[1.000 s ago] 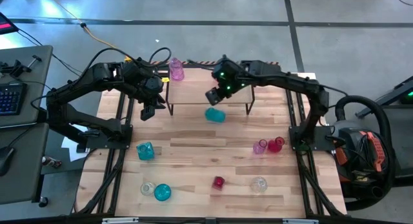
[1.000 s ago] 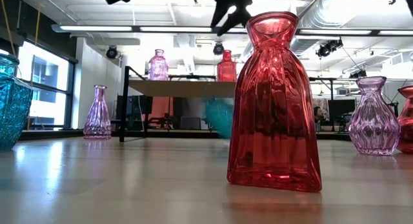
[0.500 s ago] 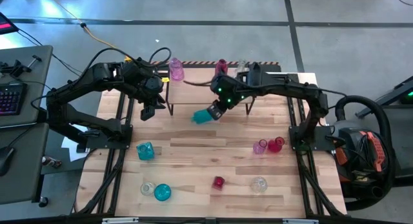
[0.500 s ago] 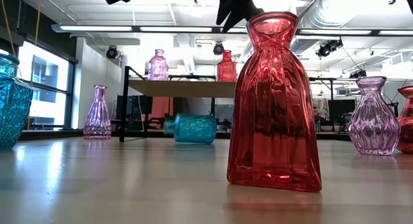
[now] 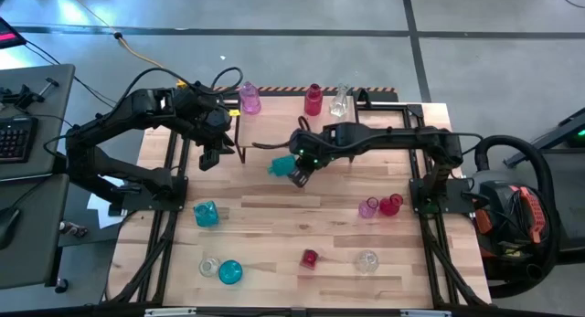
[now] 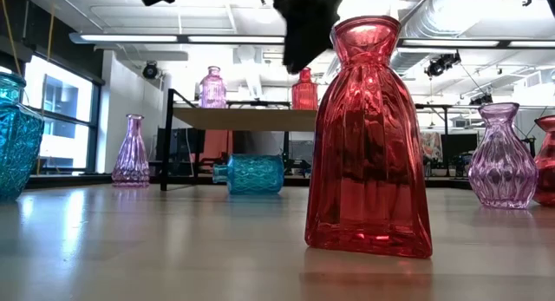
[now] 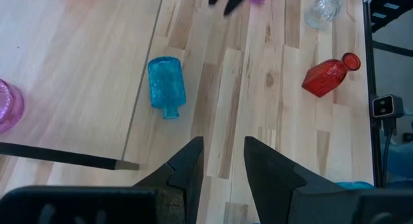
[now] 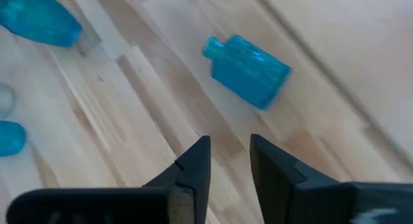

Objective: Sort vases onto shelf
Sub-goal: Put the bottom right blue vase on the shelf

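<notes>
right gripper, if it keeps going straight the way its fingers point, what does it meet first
Most likely the teal vase lying on its side on the table, just ahead of the right gripper. Depth is unclear, so it might reach the bare wood first.

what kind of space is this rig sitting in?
Most likely a robotics lab or workshop. The low view shows an open ceiling with exposed ductwork and strip lights. The high view shows a grey concrete floor and a side desk with a keyboard beside the wooden table.

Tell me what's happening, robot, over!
Right gripper open, above fallen teal vase lying beside shelf. Left gripper open, waiting by shelf's left end. Nothing blocking.
</notes>
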### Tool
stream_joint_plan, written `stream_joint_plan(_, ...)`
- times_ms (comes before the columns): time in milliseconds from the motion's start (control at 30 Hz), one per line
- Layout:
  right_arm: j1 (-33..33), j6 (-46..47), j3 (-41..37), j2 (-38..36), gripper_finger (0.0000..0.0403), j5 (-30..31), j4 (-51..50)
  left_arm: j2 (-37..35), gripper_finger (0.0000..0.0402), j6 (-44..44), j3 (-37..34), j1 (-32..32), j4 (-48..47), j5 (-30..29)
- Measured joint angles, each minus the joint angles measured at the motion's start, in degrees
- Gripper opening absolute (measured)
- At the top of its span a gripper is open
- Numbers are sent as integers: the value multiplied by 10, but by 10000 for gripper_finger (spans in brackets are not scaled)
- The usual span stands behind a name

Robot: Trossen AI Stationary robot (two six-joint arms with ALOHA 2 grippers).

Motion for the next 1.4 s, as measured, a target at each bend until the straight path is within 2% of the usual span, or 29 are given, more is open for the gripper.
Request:
stream_joint_plan(333, 3, 1, -107, 4, 170, -18, 218, 0, 104, 0, 0, 0, 0, 0)
stream_joint_plan(500, 15, 38, -110, 33, 206, -16, 272, 0, 104, 0, 0, 0, 0, 0)
stream_joint_plan(800, 48, 66, -110, 79, 242, 0, 335, 0, 104, 0, 0, 0, 4, 3)
stream_joint_plan(900, 55, 60, -109, 79, 253, 13, 339, 0, 104, 0, 0, 0, 4, 3)
stream_joint_plan(1100, 54, -22, -97, 79, 273, 14, 334, 0, 104, 0, 0, 0, 5, 3)
stream_joint_plan(1200, 45, -67, -97, 79, 279, -19, 308, 0, 104, 0, 0, 0, 5, 3)
stream_joint_plan(1300, 39, -115, -97, 79, 280, -71, 233, 0, 104, 0, 0, 0, 5, 3)
stream_joint_plan(1400, 40, -187, -97, 79, 280, -91, 173, 0, 104, 0, 0, 0, 5, 3)
